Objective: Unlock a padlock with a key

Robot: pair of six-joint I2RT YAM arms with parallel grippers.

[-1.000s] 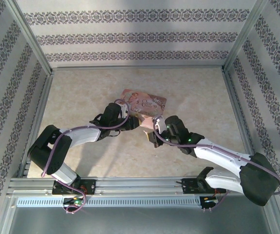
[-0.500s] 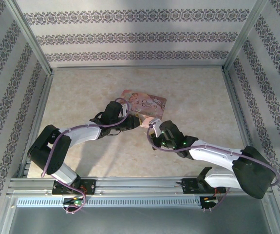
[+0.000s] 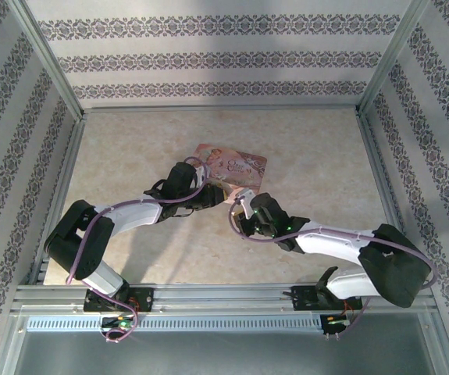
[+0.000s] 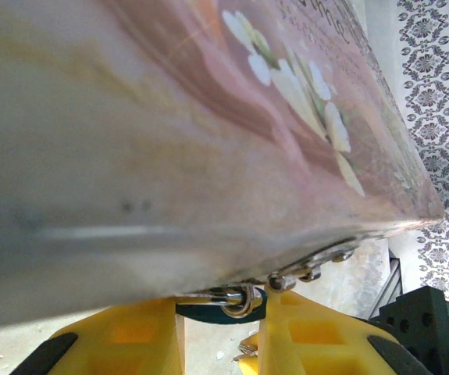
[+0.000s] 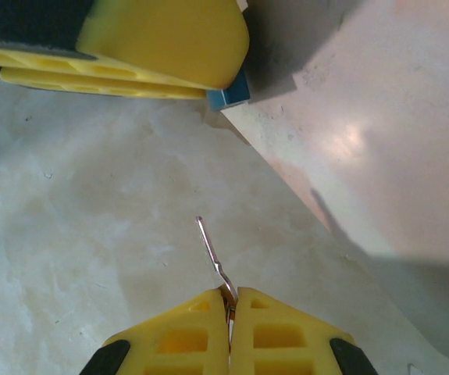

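The left claw [image 3: 216, 197] sits near the middle of the desk [image 3: 130, 156], at the near edge of the flat pink illustrated tin [image 3: 236, 166]. In the left wrist view, its two yellow fingers [image 4: 122, 336] stand a little way apart with the padlock [image 4: 240, 297] gripped between them. The padlock shows as a small silvery loop with a dark teal-blue part beside it. The tin [image 4: 208, 117] looms just above the fingers, its flowered face tilted across the frame. Its lower rim lies right against the padlock, but I cannot tell whether they touch.

The right claw [image 3: 238, 217] lies just beside the left one, on its near right side, pointing towards it. In the right wrist view, the right claw [image 5: 229, 301] is pressed fully together on the key [image 5: 206, 242]. The key is a thin silvery strip with a slight bend, sticking out from the fingertips over the pale marbled desk [image 5: 68, 195]. Its tip points up and a little left, towards a yellow finger [image 5: 130, 39] of the left claw. That tip stays clearly apart from the finger. A small blue corner [image 5: 228, 95] of the padlock pokes out from under that finger's end. A flat, pinkish-grey surface [image 5: 380, 141] slants across the right side of this view, casting a shadow on the desk.
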